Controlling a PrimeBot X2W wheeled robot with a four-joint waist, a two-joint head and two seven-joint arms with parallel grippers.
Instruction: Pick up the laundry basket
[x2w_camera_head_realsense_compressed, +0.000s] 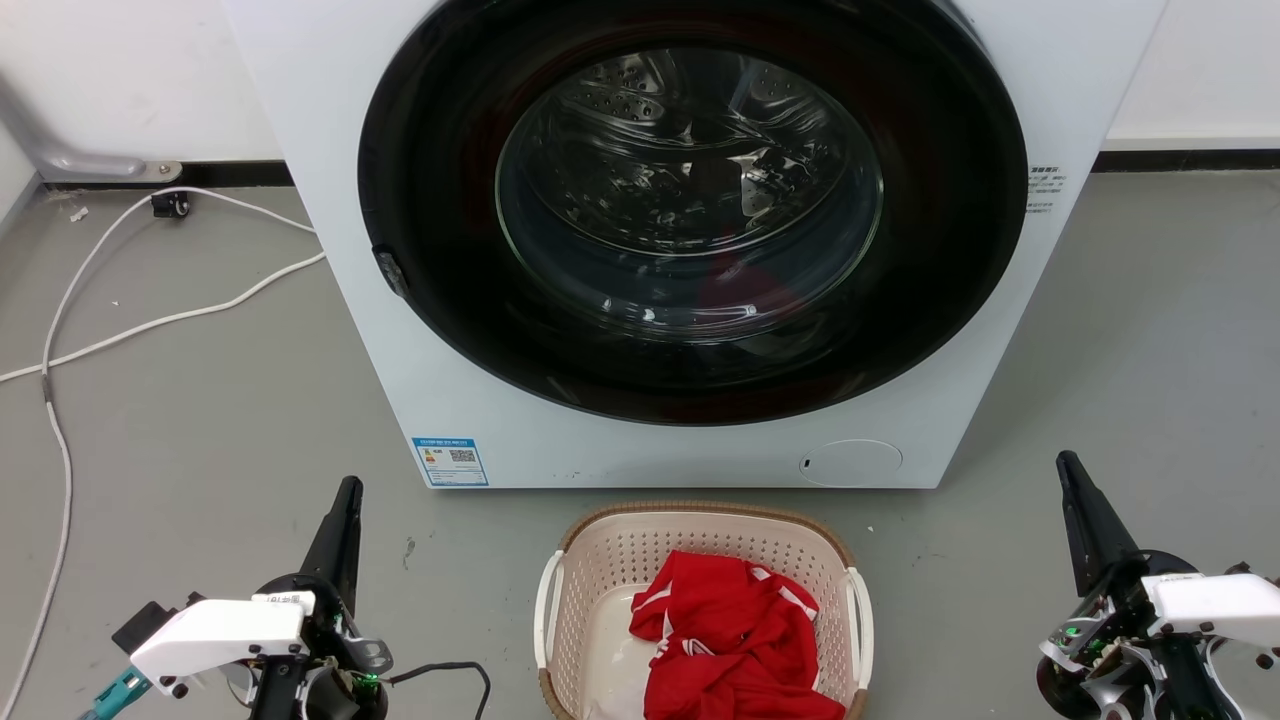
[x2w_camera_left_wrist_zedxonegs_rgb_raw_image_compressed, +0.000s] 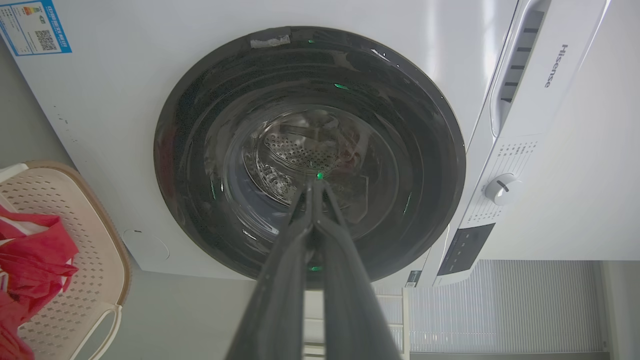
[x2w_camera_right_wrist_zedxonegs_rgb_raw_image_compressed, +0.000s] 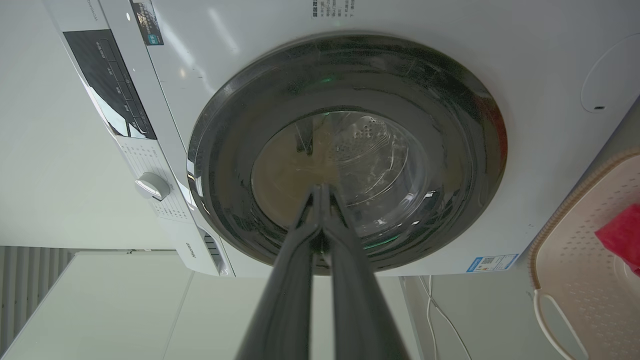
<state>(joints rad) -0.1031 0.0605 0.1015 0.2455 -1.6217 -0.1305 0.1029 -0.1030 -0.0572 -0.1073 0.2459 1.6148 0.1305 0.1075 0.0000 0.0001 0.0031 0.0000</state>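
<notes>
The laundry basket (x2w_camera_head_realsense_compressed: 610, 560), cream plastic with perforated walls, a brown woven rim and white side handles, sits on the grey floor just in front of the washer, at the bottom middle of the head view. A red garment (x2w_camera_head_realsense_compressed: 735, 635) lies crumpled inside it. My left gripper (x2w_camera_head_realsense_compressed: 349, 492) stands shut well to the basket's left, fingers pointing at the washer. My right gripper (x2w_camera_head_realsense_compressed: 1066, 465) is shut too, far to the basket's right. The basket (x2w_camera_left_wrist_zedxonegs_rgb_raw_image_compressed: 85, 240) appears at the left edge of the left wrist view, and the basket (x2w_camera_right_wrist_zedxonegs_rgb_raw_image_compressed: 580, 250) at the right edge of the right wrist view. Both grippers (x2w_camera_left_wrist_zedxonegs_rgb_raw_image_compressed: 315, 186) (x2w_camera_right_wrist_zedxonegs_rgb_raw_image_compressed: 320, 191) hold nothing.
A white front-loading washer (x2w_camera_head_realsense_compressed: 400, 400) with a closed dark round door (x2w_camera_head_realsense_compressed: 690, 210) stands right behind the basket. White cables (x2w_camera_head_realsense_compressed: 150, 325) trail across the floor at the left. Grey floor lies on both sides of the basket.
</notes>
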